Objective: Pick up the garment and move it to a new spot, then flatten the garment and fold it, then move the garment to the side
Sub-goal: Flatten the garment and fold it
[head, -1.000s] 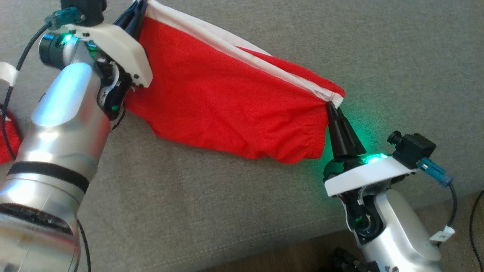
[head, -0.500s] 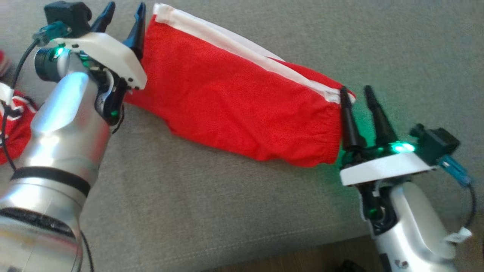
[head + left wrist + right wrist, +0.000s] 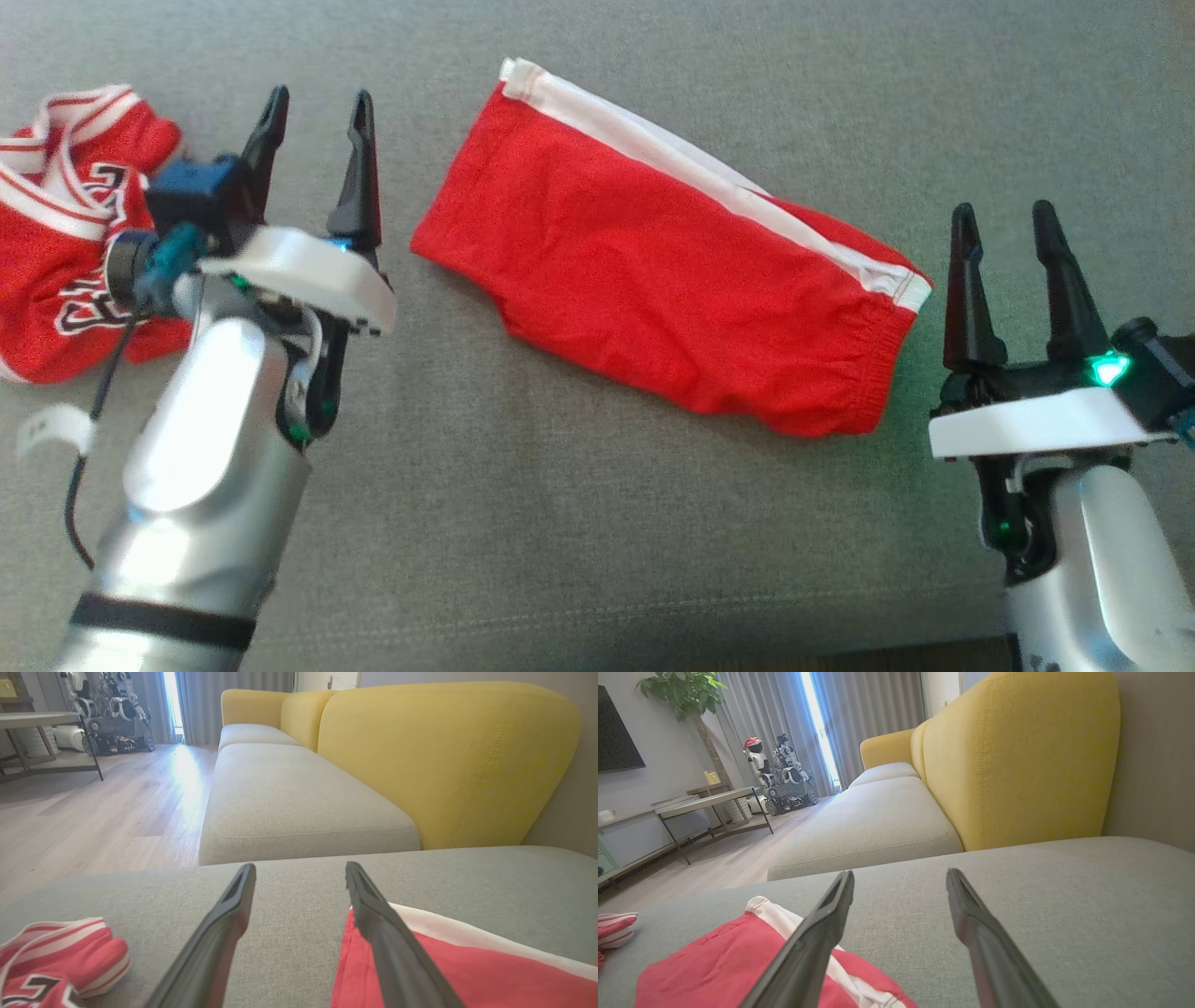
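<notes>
Flat on grey cushion [image 3: 560, 523], between both claws: red garment [image 3: 653, 271], long axis slanting from hem end right of left gripper [image 3: 319, 98] to waistband just left of right gripper [image 3: 1002, 210]. Crumpled jersey [image 3: 65, 215] left of left gripper. Both spread wide, gripping nothing.

So everything was sitting on a grey fabric seat cushion [image 3: 579, 541], the woven kind with a stitched seam near its front edge. Two things lay straight on it. A pair of red shorts [image 3: 653, 271] with a white side stripe was spread out flat at an angle, gathered waistband at the right end. A crumpled red jersey [image 3: 65, 233] with white trim and lettering was bunched up well to the left of the shorts, with bare grey fabric between them.
</notes>
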Available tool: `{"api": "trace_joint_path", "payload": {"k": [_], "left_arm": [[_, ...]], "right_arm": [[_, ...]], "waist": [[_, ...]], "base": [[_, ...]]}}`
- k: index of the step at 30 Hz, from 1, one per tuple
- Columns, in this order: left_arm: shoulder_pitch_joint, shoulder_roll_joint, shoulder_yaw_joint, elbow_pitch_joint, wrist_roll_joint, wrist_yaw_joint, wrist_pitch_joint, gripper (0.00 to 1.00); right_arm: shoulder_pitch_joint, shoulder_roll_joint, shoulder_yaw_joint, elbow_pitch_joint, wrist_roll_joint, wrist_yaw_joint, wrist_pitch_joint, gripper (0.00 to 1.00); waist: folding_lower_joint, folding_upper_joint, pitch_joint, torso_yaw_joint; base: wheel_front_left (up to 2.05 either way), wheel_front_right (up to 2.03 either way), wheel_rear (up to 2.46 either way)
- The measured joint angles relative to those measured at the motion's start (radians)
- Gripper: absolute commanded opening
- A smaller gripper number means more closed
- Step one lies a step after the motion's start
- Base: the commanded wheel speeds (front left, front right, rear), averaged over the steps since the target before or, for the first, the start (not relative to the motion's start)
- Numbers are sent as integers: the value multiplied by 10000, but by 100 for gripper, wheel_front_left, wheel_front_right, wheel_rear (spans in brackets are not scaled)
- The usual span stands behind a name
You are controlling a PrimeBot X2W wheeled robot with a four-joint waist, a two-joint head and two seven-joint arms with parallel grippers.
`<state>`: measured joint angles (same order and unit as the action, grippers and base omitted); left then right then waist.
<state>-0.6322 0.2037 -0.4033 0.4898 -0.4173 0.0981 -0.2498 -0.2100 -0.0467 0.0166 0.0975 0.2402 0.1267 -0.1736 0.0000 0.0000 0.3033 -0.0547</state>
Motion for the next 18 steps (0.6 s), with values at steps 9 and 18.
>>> {"api": "trace_joint_path", "payload": {"k": [9, 18], "left_arm": [[1622, 86, 328, -940, 817, 33, -29, 100], [1967, 81, 650, -907, 995, -203, -29, 100]], "right_arm": [[772, 2, -226, -224, -453, 0, 163, 100], [982, 4, -171, -249, -194, 0, 245, 100]], "waist": [[0, 0, -530, 162], [0, 0, -510, 79]], "base": [[0, 0, 0], [0, 0, 0]]}}
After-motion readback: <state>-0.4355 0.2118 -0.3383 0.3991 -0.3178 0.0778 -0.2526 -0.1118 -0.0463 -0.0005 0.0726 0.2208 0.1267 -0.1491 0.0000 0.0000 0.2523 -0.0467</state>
